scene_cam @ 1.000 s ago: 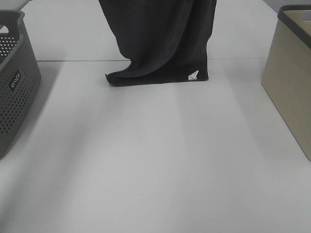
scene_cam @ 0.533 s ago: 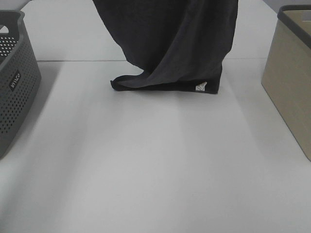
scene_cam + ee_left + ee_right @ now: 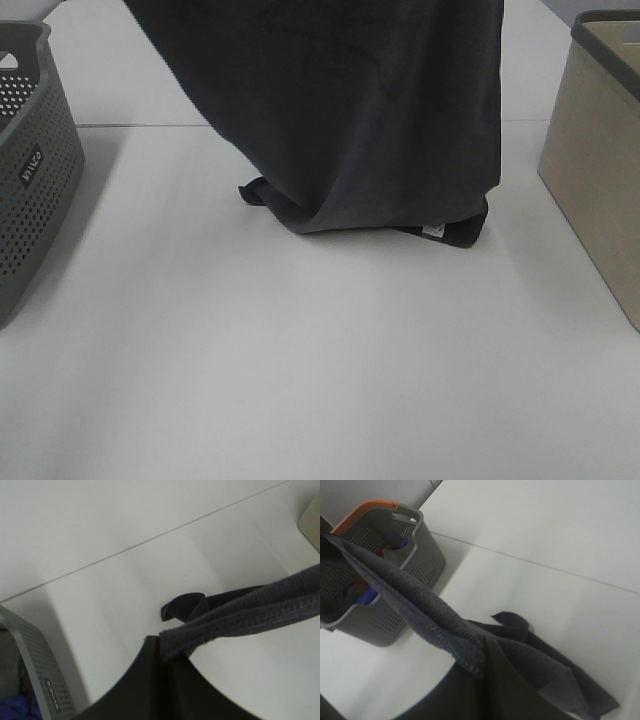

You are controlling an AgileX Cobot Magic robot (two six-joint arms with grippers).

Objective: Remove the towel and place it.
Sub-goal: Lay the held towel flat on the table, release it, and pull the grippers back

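The towel is a large dark charcoal cloth hanging from above the top of the exterior view. Its lower edge lies folded on the white table, with the small white tag at the right corner. Neither gripper shows in the exterior view. In the left wrist view my left gripper is shut on the towel's hem, which runs taut away from it. In the right wrist view my right gripper is shut on the hem as well, with the towel's lower part on the table below.
A grey perforated basket stands at the table's left edge; it also shows in the left wrist view and the right wrist view, holding coloured items. A beige basket stands at the right edge.
The towel has spread wider and come nearer the camera. Its lower edge has slid forward and to the right on the table, and the tag has moved with it.
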